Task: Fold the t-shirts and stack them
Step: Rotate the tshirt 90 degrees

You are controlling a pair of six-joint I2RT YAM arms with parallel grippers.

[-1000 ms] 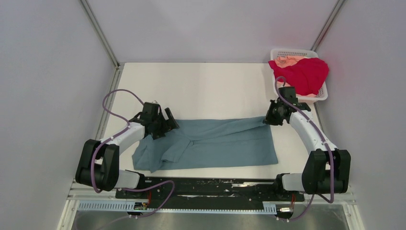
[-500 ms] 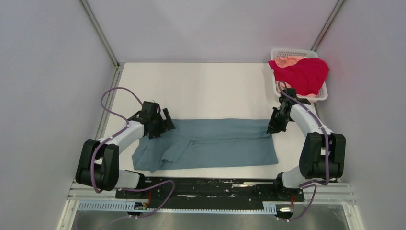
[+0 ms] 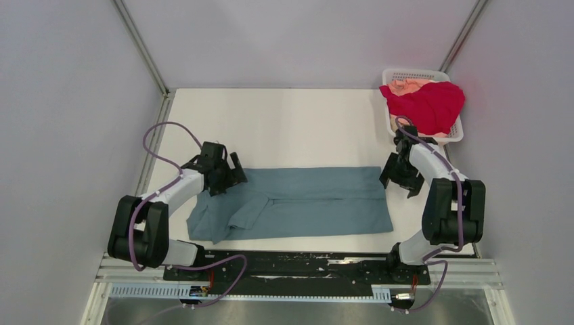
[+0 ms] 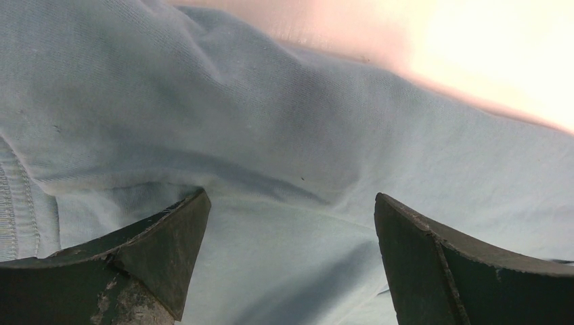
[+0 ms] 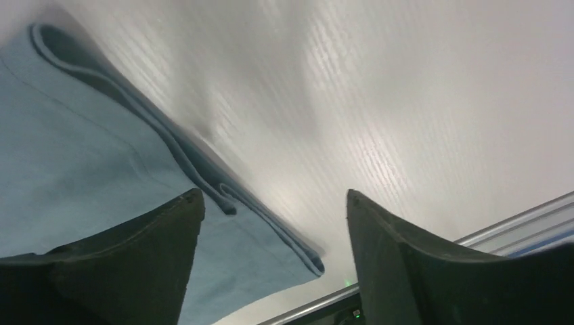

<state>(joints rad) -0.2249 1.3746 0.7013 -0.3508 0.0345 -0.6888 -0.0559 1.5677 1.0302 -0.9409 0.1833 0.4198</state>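
- Grip gone: right pincer [image 3: 405, 177] has just let go of the blue shirt [image 3: 318, 200], right of centre, jaws parted
- left pincer [image 3: 227, 175] gapes, empty
- fold seems laid

We find bare table [image 3: 291, 122] behind the teal shirt [image 3: 318, 200], open for either arm to sweep across. The basket [image 3: 414, 72], heaped with the red shirt [image 3: 430, 105], blocks the far right corner, near the right gripper [image 3: 401, 179]. The left gripper [image 3: 232, 175] hangs low over the teal shirt's left end. A narrow strip of table lies free along the near edge. Walls [image 3: 68, 101] close both sides.
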